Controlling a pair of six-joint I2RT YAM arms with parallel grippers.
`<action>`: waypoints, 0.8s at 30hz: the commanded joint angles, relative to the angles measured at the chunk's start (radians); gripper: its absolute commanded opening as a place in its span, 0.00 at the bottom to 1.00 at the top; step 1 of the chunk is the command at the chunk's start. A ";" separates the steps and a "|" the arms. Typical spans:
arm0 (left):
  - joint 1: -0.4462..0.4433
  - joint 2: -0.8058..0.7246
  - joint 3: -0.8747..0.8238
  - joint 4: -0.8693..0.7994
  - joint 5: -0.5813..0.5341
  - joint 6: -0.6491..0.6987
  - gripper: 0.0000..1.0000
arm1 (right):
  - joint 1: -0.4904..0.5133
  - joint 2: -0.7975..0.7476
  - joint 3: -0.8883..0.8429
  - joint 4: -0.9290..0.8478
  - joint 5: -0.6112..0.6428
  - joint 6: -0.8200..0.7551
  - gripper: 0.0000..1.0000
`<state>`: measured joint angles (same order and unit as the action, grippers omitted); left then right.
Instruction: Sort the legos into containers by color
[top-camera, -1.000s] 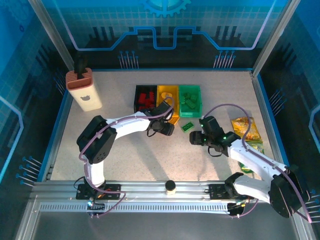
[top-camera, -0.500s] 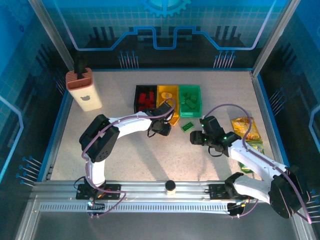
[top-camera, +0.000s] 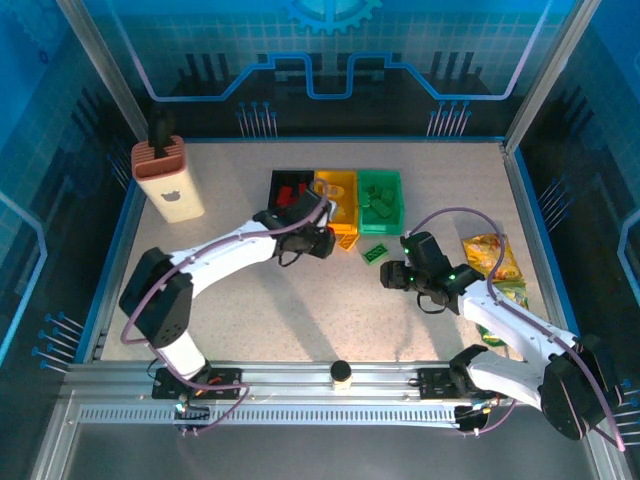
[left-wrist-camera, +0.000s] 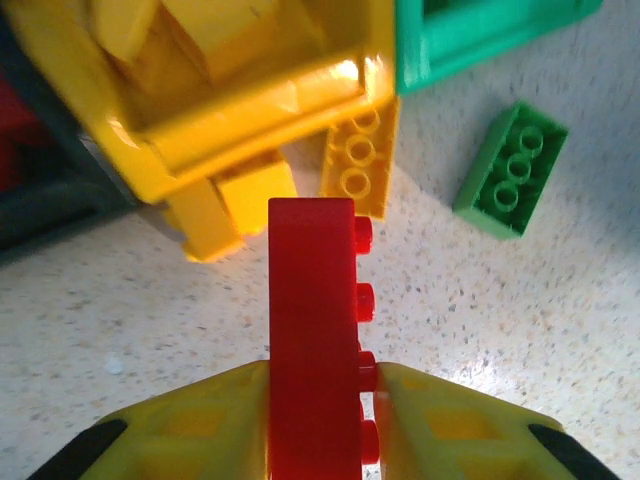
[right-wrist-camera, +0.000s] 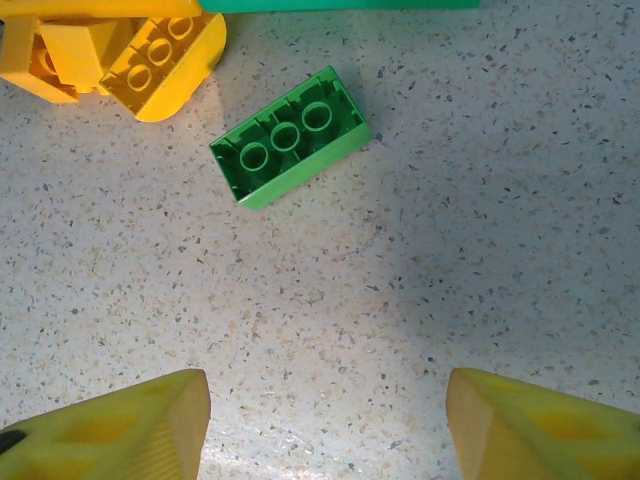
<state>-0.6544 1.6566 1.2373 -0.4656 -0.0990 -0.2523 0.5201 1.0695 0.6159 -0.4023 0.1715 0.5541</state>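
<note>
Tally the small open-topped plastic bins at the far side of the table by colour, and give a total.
Black open-topped rectangular plastic bin: 1
Yellow open-topped rectangular plastic bin: 1
Green open-topped rectangular plastic bin: 1
Total: 3

This is a robotics lab test cell. Two robot arms, the left arm (top-camera: 225, 250) and the right arm (top-camera: 505, 322), are bolted to a slotted aluminium rail (top-camera: 330, 395) along the near edge of a speckled tabletop (top-camera: 250, 310) with a raised blue rim (top-camera: 320, 139). Aluminium posts (top-camera: 108, 75) and blue printed wall panels (top-camera: 200, 50) with a gear emblem (top-camera: 330, 12) enclose the far and side edges.
</note>
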 joint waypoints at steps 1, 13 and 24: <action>0.098 -0.061 -0.033 0.003 0.030 -0.048 0.31 | -0.015 -0.014 -0.008 -0.004 -0.005 0.009 0.65; 0.311 0.058 0.113 -0.019 0.031 -0.069 0.31 | -0.015 -0.017 -0.001 -0.022 -0.013 0.006 0.65; 0.332 0.171 0.277 -0.096 -0.021 -0.062 0.84 | -0.015 -0.051 0.005 -0.051 -0.010 0.006 0.65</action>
<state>-0.3309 1.8374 1.4670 -0.5087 -0.0986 -0.3138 0.5194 1.0340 0.6159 -0.4252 0.1711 0.5541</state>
